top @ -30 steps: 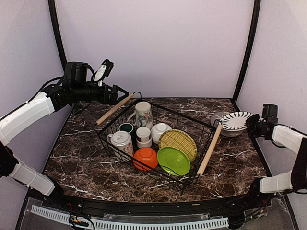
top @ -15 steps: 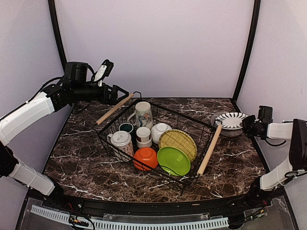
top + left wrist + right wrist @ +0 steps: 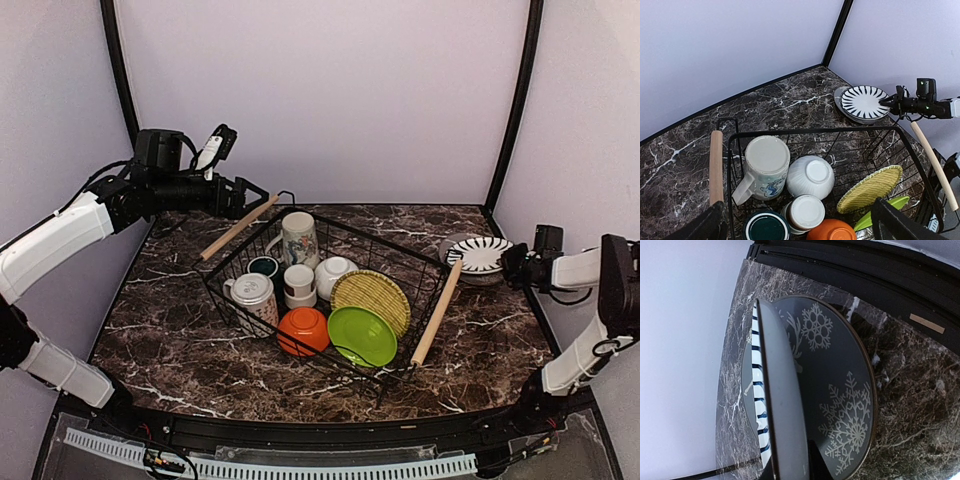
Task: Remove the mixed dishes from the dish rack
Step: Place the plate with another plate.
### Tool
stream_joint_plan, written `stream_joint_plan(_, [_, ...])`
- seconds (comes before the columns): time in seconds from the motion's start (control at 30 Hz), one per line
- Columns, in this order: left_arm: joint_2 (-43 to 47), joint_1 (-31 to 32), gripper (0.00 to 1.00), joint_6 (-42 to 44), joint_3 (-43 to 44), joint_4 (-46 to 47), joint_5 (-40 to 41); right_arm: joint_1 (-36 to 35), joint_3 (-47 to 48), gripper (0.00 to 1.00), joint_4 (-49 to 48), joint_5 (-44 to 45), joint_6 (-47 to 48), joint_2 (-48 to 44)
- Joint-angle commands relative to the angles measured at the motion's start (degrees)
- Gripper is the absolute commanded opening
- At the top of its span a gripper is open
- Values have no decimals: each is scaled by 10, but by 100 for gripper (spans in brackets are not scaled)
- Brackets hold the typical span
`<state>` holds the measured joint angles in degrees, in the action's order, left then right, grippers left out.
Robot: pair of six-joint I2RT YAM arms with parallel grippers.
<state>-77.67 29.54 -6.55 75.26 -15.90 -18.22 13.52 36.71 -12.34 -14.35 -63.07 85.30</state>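
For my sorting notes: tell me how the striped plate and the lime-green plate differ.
The striped plate has dark rays on white; the lime-green plate is plain. The striped plate is outside the dish rack, held at its rim by the right gripper; the lime-green plate sits inside, ungripped. The striped plate lies nearly flat; the lime-green plate stands tilted. Both are round.

A dark brown marble-patterned table (image 3: 180,330), veined white, fills the enclosure. Behind the table rises a plain pale lilac back wall (image 3: 330,90), and side walls (image 3: 50,120) of the same tint flank the table. Black posts (image 3: 513,110) stand at the table's far corners. The light is soft and even.
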Motion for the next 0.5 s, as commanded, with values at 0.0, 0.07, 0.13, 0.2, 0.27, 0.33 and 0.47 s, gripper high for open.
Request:
stream_joint_plan(0.0, [9, 3, 99, -5, -1, 6, -9, 3, -4, 0, -123, -28, 10, 11])
stream_joint_plan(0.07, [8, 3, 99, -5, -2, 7, -7, 3, -5, 0, -129, -30, 15, 22])
stream_joint_plan(0.13, [6, 3, 99, -3, -2, 5, -4, 3, -4, 0, -133, -37, 19, 34])
stream_joint_plan(0.2, [5, 3, 99, -2, -2, 5, -2, 2, -3, 2, -133, -43, 22, 44])
stream_joint_plan(0.27, [5, 3, 99, -2, -2, 5, -2, 3, 0, 11, -128, -46, 27, 52])
stream_joint_plan(0.33, [5, 3, 99, -2, -2, 4, -3, 2, 5, 20, -115, -47, 31, 58])
stream_joint_plan(0.47, [5, 3, 99, -4, -1, 4, -6, 3, 12, 30, -83, -46, 49, 66])
